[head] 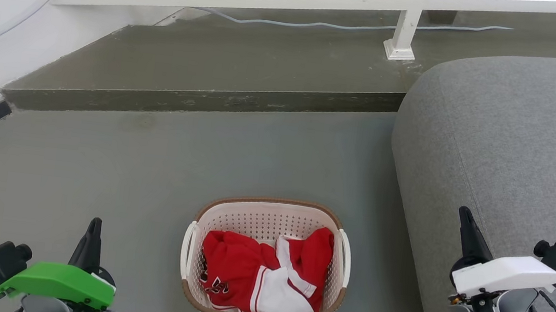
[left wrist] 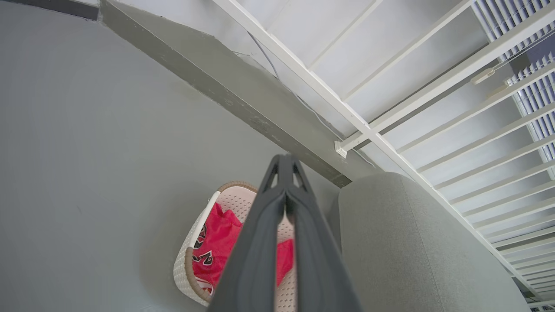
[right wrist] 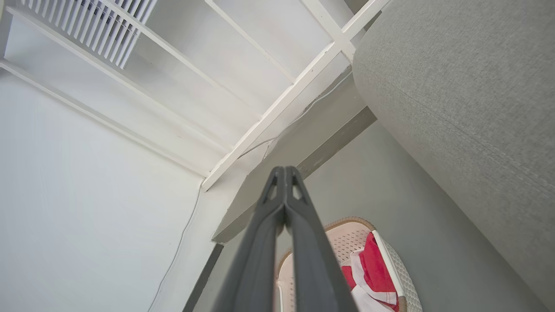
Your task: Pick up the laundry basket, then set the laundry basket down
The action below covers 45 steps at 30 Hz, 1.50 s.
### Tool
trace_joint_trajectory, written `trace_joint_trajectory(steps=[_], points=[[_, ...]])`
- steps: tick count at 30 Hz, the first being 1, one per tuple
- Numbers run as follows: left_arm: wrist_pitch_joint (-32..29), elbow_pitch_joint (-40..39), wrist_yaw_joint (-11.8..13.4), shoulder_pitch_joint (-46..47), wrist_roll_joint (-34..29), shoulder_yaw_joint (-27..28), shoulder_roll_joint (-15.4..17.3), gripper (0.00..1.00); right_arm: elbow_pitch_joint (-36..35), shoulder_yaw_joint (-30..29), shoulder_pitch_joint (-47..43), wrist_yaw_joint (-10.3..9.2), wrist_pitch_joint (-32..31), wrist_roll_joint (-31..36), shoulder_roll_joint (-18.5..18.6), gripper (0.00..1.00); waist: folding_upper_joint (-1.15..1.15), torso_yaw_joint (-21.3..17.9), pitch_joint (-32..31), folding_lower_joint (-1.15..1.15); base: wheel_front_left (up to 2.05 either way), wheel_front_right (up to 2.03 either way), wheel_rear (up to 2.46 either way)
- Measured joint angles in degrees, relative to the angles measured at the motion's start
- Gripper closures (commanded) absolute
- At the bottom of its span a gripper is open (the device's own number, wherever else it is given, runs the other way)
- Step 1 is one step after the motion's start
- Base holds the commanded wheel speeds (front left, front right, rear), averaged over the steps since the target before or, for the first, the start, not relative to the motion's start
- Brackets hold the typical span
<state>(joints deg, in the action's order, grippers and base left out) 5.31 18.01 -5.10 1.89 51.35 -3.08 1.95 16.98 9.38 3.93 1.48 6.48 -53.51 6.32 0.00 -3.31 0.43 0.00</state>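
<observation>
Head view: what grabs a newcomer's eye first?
The bright red-and-white clothes heaped in the cream-white perforated plastic laundry basket with a brown woven-look rim, on the grey floor at centre bottom. Next, the big grey fabric sofa to its right, and the shut left gripper and right gripper flanking the basket, touching nothing.

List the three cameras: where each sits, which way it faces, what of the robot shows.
Head view: on the head, looking forward and down at the laundry basket; left gripper lower left, right gripper lower right.
Left wrist view: on the left wrist, along its shut fingers toward the laundry basket and grey sofa.
Right wrist view: on the right wrist, along its shut fingers, toward the white railing.
Shared: both wrist views catch the red clothes.
</observation>
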Motion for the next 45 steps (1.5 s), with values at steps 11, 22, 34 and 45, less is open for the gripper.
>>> trace_joint_trajectory(steps=[11,22,34,45], points=[[-2.12,-0.22,-0.49,0.15,6.36,1.38,0.00,1.00,-0.02,-2.61,0.01,0.65,-2.14,-6.37,-0.60,1.00,0.00,0.54,-0.05,0.00,0.00,0.00,0.00],[-3.87,-0.37,-0.68,0.26,12.47,2.71,-0.01,1.00,-0.07,-5.04,0.02,1.53,-3.86,-11.99,-0.94,1.00,0.00,1.03,-0.09,0.00,0.00,0.00,0.00],[-5.86,-0.71,-1.12,0.50,19.52,3.96,-0.01,1.00,-0.10,-7.79,0.03,2.54,-5.83,-18.79,-1.61,1.00,0.00,1.62,-0.14,0.00,0.00,0.00,0.00],[-7.98,-1.15,-1.20,0.64,25.90,5.19,-0.01,1.00,-0.16,-10.47,0.04,3.33,-7.70,-24.99,-2.30,1.00,0.00,2.16,-0.19,0.00,0.00,0.00,0.00]])
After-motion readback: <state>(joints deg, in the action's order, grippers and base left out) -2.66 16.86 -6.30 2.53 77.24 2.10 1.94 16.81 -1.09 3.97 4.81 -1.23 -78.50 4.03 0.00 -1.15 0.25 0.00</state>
